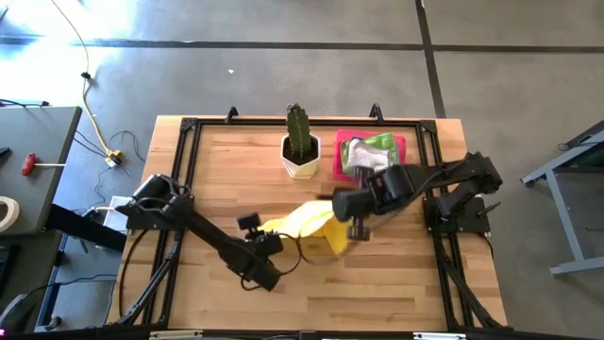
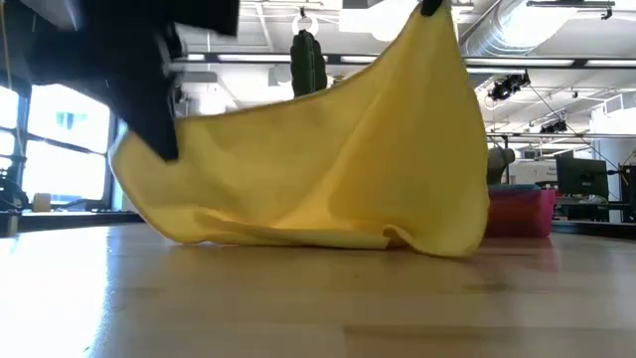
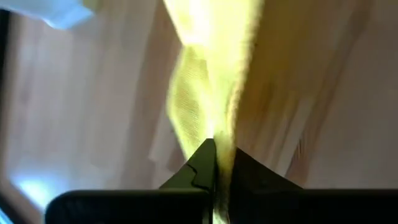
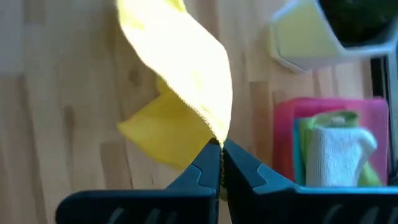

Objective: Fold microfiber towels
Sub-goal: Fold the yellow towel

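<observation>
A yellow microfiber towel (image 1: pixel 307 225) hangs between my two grippers over the middle of the table. Its lower fold (image 2: pixel 298 237) rests on the wood. My left gripper (image 1: pixel 274 238) is shut on its left end, low over the table and toward the near side. My right gripper (image 1: pixel 357 229) is shut on its right end and holds that end higher (image 2: pixel 433 12). More towels, green and pale, lie rolled in the pink tray (image 1: pixel 342 162) at the far right. My left gripper pinches an edge of the yellow towel (image 3: pixel 217 142) between its two fingers, slanting down from the table's left. The cloth runs away from the fingers in loose folds. How many layers it holds I cannot tell. My right gripper pinches the towel at a corner or edge (image 4: pixel 217 138) between its two fingers, coming steeply from above. That end is lifted clear and the cloth hangs slack below the fingers, sagging toward the table.
A cactus in a white pot (image 1: pixel 300 151) stands at the far middle, just left of the pink tray (image 2: pixel 517 214). A black frame (image 1: pixel 189 127) runs around the table's edges. Bare wood lies in front of the towel, toward the near edge.
</observation>
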